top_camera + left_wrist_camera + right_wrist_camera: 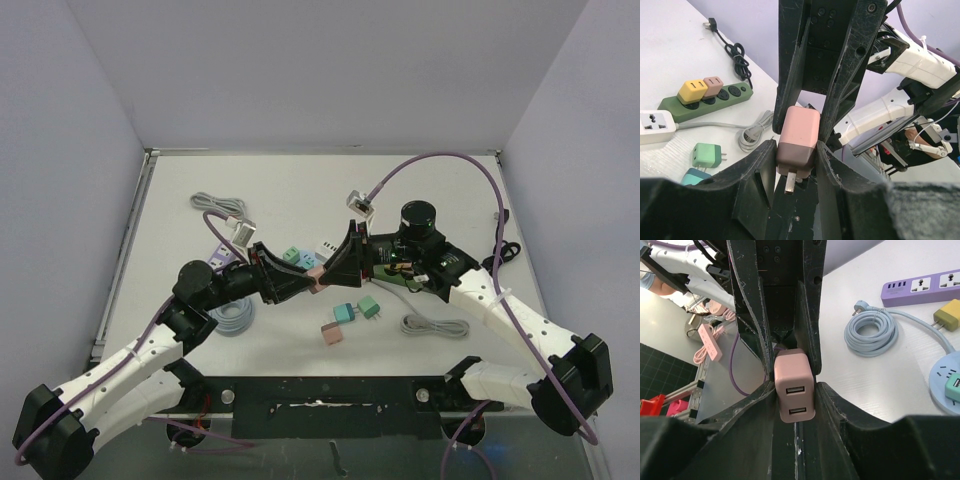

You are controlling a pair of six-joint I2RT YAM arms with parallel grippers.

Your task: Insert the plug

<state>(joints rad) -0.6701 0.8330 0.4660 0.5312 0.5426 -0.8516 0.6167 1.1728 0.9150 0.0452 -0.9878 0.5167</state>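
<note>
Left fingers [290, 284] and right fingers [346, 258] both clamp the pink plug [796, 132], blocking mid-surface. From there:
- **5–6 o'clock, near:** teal plug [344, 312], green plug [368, 306], pink adapter [332, 334].
- **4 o'clock:** grey cable coil [435, 326].
- **8 o'clock:** blue coil [232, 318].
- **9 o'clock:** purple power strip [222, 258].
- **12 o'clock, far:** bare surface [290, 190], room to pass.
</note>
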